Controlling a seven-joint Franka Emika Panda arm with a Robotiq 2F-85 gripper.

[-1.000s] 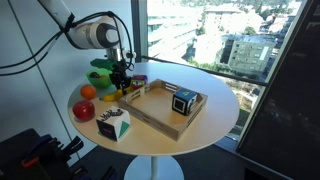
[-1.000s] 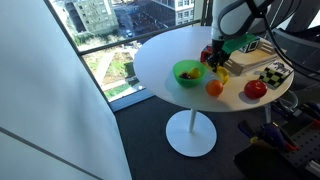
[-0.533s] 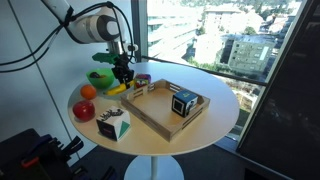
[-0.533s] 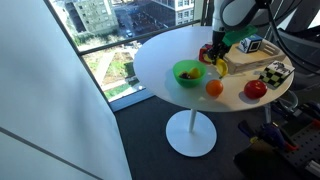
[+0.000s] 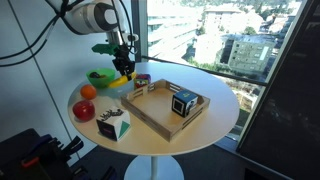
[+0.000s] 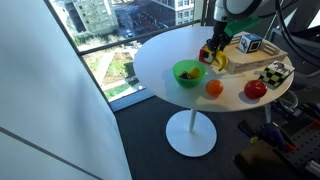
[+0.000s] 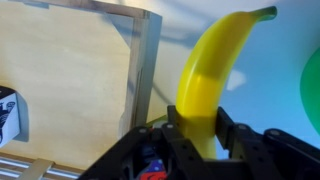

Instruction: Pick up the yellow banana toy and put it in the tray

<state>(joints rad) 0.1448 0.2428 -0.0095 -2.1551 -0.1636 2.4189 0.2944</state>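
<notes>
The yellow banana toy is clamped between my gripper's fingers and hangs lifted above the white table. In both exterior views the gripper holds the banana in the air between the green bowl and the near corner of the tray. The light-wood tray lies on the table beside it. In the wrist view the tray's raised side runs just left of the banana.
A green bowl stands close by, and its edge shows in the wrist view. An orange, a red apple and a white printed box sit near the table edge. A black cube lies in the tray; a small multicoloured object stands beside its corner.
The gripper has risen from the table with the banana in it and shifted slightly toward the tray corner. The tray also moved slightly.
</notes>
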